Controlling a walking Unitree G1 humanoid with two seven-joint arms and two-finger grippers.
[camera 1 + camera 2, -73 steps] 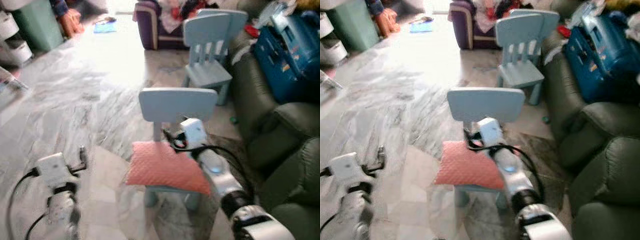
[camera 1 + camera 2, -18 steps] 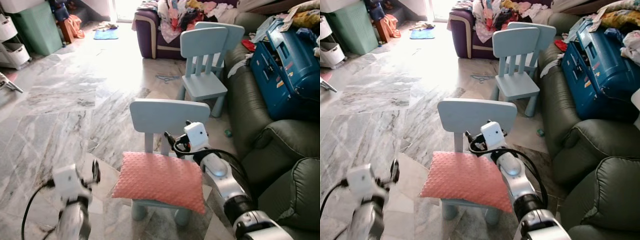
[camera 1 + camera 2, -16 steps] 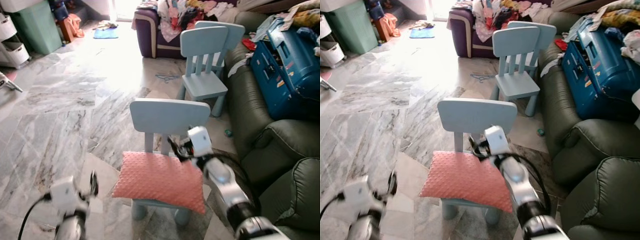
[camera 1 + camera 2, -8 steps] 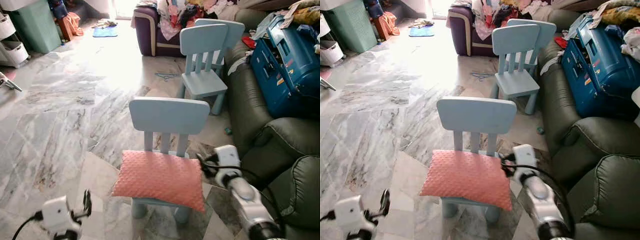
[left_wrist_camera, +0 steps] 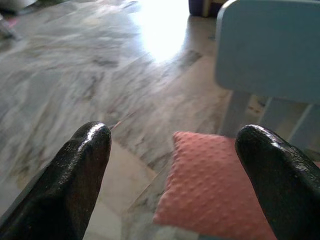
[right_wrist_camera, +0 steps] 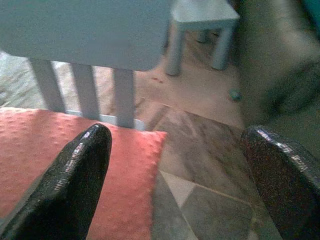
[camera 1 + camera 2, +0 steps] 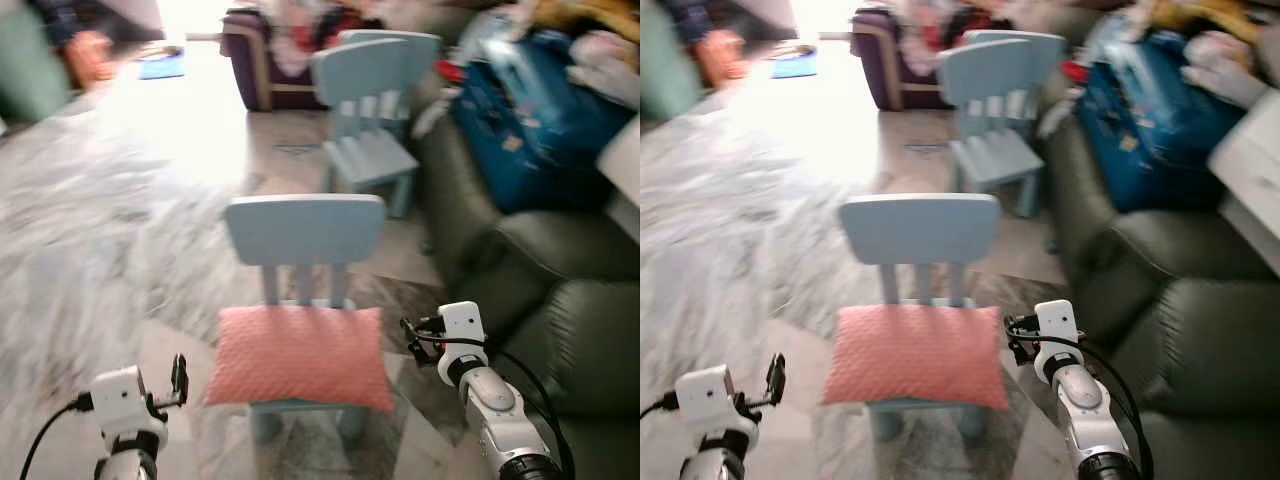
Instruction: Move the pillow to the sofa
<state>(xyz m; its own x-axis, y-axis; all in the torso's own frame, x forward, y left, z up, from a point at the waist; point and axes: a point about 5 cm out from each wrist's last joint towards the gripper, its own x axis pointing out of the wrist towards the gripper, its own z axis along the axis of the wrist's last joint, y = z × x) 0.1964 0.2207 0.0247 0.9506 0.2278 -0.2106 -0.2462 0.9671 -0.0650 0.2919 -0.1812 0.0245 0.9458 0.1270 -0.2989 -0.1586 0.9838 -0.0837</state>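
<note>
A salmon-pink dotted pillow (image 7: 300, 355) lies flat on the seat of a small light-blue chair (image 7: 305, 230). The dark green sofa (image 7: 560, 310) stands just right of the chair. My right gripper (image 7: 410, 335) hovers open beside the pillow's right edge, between chair and sofa, touching nothing. The right wrist view shows the pillow's corner (image 6: 60, 160) under the chair back (image 6: 85, 30), with the fingers spread wide. My left gripper (image 7: 179, 378) is open and low, left of the chair and apart from the pillow. Its wrist view faces the pillow's left end (image 5: 215, 195).
A second light-blue chair (image 7: 365, 90) stands farther back. A blue case (image 7: 520, 110) and clothes lie on the sofa's far part. A purple armchair (image 7: 255, 50) heaped with clothes is at the back. Marble floor (image 7: 120, 200) opens to the left.
My right gripper has drawn back from the pillow's rear edge by the chair back to the chair's right side. The camera has shifted and blurred. The pillow has not moved.
</note>
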